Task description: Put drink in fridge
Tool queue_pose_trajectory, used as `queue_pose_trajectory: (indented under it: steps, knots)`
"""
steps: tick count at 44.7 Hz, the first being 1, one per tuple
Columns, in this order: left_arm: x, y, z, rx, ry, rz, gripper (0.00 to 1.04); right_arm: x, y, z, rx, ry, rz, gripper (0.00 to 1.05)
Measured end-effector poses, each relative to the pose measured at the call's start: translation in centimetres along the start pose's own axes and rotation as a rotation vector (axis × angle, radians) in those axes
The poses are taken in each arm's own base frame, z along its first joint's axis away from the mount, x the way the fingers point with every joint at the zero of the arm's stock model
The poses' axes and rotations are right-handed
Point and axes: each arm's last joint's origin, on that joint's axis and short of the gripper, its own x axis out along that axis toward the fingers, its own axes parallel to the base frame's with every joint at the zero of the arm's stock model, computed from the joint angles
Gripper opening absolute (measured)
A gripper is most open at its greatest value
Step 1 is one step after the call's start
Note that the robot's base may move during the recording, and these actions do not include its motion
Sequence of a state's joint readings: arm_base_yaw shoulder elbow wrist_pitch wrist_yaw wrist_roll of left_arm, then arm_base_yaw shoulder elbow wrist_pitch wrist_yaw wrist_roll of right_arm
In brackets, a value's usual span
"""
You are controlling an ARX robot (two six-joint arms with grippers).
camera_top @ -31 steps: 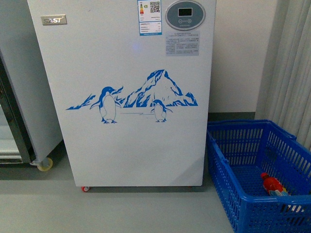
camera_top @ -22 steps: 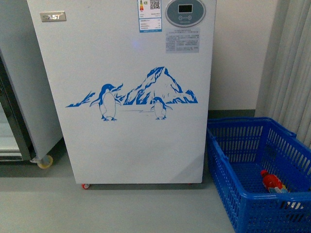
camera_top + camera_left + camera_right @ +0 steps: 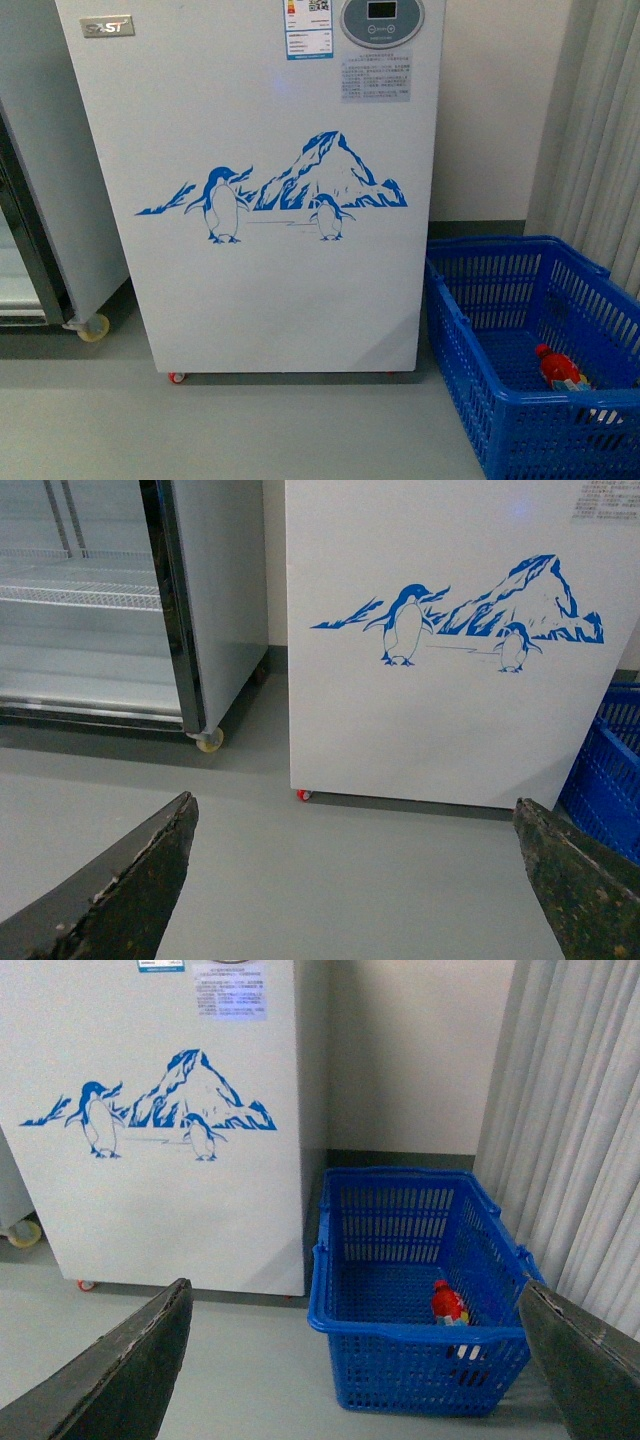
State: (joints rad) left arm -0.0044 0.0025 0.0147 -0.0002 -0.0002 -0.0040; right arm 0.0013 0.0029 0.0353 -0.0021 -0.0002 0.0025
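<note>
From here I see the fridge straight ahead, its white front with the penguin decal filling most of the front view. It stands on small red casters, and its top is out of frame. The drink is not near it. It lies on its side on the floor of the blue basket, toward the near right corner, red cap pointing away. The basket sits on the grey floor just right of the fridge, and its mesh walls ring the bottle on all sides. A pale curtain hangs just right of the basket. A tall grey cabinet stands left of the fridge. My left gripper is spread wide over bare floor, holding nothing. My right gripper is equally wide and empty, facing the basket.
</note>
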Motion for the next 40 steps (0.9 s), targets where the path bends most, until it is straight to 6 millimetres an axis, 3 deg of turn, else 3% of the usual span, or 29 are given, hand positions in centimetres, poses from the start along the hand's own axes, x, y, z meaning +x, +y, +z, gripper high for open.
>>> queue_pose_trajectory:
  steps: [40]
  knots:
    - [0.0,0.0,0.0,0.0,0.0,-0.001,0.97,0.0,0.0,0.0,0.0,0.0,0.0,0.98]
